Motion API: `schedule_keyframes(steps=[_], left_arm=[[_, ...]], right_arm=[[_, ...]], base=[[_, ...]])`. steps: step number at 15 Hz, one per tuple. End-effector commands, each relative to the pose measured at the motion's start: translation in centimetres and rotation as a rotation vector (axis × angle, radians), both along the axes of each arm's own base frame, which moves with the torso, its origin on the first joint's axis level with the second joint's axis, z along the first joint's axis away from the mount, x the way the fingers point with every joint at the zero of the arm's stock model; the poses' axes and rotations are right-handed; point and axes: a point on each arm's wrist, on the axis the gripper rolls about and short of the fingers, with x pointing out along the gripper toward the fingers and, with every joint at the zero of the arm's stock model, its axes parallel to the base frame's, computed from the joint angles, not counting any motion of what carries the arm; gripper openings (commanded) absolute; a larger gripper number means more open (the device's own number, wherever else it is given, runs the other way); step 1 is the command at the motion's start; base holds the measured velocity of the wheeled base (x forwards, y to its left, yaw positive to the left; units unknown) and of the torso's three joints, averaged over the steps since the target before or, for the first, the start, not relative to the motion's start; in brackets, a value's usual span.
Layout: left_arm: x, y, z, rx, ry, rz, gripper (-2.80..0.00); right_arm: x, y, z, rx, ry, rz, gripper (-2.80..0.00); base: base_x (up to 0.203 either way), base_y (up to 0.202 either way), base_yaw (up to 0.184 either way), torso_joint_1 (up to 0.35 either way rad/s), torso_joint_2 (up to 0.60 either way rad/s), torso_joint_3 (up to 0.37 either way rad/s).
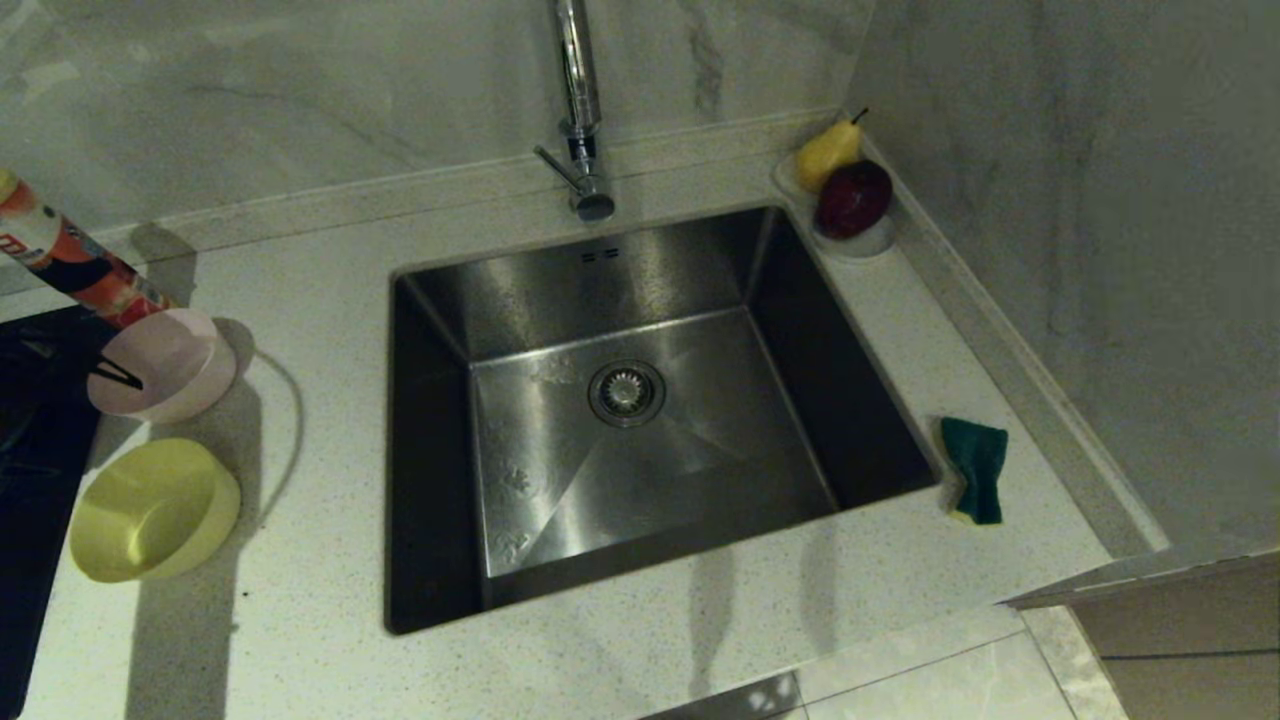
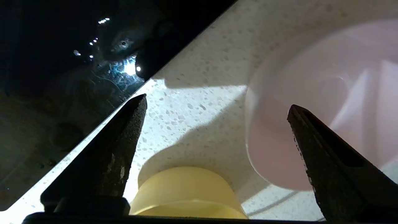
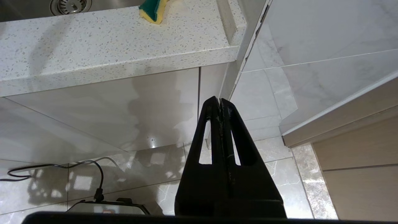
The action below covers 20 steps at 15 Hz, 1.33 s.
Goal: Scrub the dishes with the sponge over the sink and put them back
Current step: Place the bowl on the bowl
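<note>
A pale pink bowl point(image 1: 160, 365) and a yellow bowl point(image 1: 155, 510) stand on the counter left of the sink point(image 1: 520, 470). My left gripper point(image 2: 217, 105) hovers open over the gap between them and holds nothing. One fingertip point(image 1: 120, 373) shows dark over the pink bowl point(image 2: 311, 109); the yellow bowl point(image 2: 186, 193) lies below the jaws. The sponge point(image 1: 975, 470), green face up, lies on the counter right of the sink. My right gripper point(image 3: 220, 101) hangs shut below the counter edge, far from the sponge point(image 3: 154, 9).
A black cooktop point(image 1: 40, 450) borders the bowls on the far left. An orange-and-white bottle point(image 1: 70, 260) leans behind the pink bowl. The faucet point(image 1: 580, 110) rises behind the sink. A white dish point(image 1: 860, 240) with a pear and a red apple sits at the back right corner.
</note>
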Motion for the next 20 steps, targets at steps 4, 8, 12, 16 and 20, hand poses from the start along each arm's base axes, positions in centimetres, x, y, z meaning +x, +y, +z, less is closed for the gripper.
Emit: schedule_keyframes(steps=[4, 8, 12, 16, 20], left_arm=[[0.3, 0.2, -0.7, -0.016, 0.018, 0.001, 0.00], [0.4, -0.1, -0.8, -0.019, 0.023, -0.007, 0.00], [0.7, -0.1, -2.1, -0.023, 0.028, -0.010, 0.00], [0.8, -0.1, -2.2, -0.019, 0.025, -0.011, 0.00], [0.8, 0.0, -1.9, -0.013, 0.014, -0.011, -2.80]], right_arm=[[0.0, 0.0, 0.0, 0.000, 0.001, 0.000, -2.80], [0.0, 0.0, 0.0, 0.000, -0.001, 0.000, -2.80], [0.0, 0.0, 0.0, 0.000, 0.001, 0.000, -2.80], [0.0, 0.0, 0.0, 0.000, 0.001, 0.000, -2.80], [0.0, 0.0, 0.0, 0.000, 0.001, 0.000, -2.80]], base=[[0.000, 0.000, 0.000, 0.000, 0.00, 0.000], [0.000, 0.000, 0.000, 0.000, 0.00, 0.000], [0.000, 0.000, 0.000, 0.000, 0.00, 0.000], [0.000, 0.000, 0.000, 0.000, 0.00, 0.000], [0.000, 0.000, 0.000, 0.000, 0.00, 0.000]])
